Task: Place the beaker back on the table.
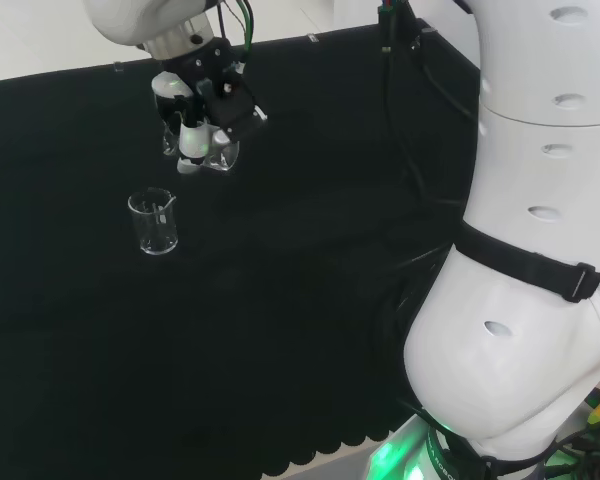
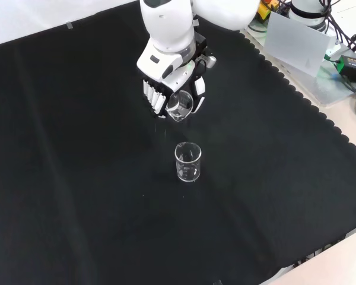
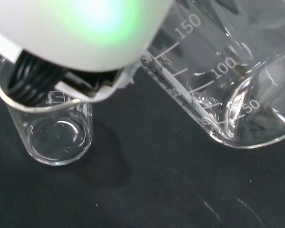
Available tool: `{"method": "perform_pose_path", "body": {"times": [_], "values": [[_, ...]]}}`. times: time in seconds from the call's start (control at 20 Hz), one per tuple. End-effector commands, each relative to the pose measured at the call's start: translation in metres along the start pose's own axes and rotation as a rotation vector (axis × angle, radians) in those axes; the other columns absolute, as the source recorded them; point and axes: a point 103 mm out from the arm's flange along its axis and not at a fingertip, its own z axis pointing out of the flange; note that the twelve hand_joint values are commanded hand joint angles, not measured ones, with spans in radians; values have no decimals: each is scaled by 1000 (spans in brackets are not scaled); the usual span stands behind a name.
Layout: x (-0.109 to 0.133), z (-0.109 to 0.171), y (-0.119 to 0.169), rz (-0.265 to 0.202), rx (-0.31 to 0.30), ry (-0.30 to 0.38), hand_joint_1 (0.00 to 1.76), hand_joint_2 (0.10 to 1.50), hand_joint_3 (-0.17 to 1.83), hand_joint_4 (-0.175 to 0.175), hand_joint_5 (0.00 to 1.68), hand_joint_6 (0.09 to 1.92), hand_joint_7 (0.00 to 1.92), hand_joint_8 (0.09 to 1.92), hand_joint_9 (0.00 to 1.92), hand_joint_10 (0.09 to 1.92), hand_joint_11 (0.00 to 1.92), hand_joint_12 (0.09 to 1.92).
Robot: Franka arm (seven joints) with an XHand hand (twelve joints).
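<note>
Fingers are curling round a clear beaker, so your hand is grasping it above the black cloth. You are seeing the beaker tilted in the front view, its round mouth or base facing the camera, clear of the cloth. In the head view the hand is hanging over the bench with the beaker showing below the fingers. A second beaker is standing upright on the cloth, near the hand and apart from it, nearer the camera in the front view. In the wrist view the held beaker is slanting beside the standing one, and the two are not touching.
</note>
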Motion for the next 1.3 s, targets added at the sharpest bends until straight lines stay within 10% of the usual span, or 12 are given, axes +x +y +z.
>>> {"method": "perform_pose_path", "body": {"times": [0.05,1.3], "values": [[-13,3,-6,0,-25,45,1436,502,945,-175,1082,973,1336,827,1308,823,1238,804],[-27,37,-18,-9,-138,293,1437,501,938,-175,1088,960,1335,812,1327,796,1254,801]]}}
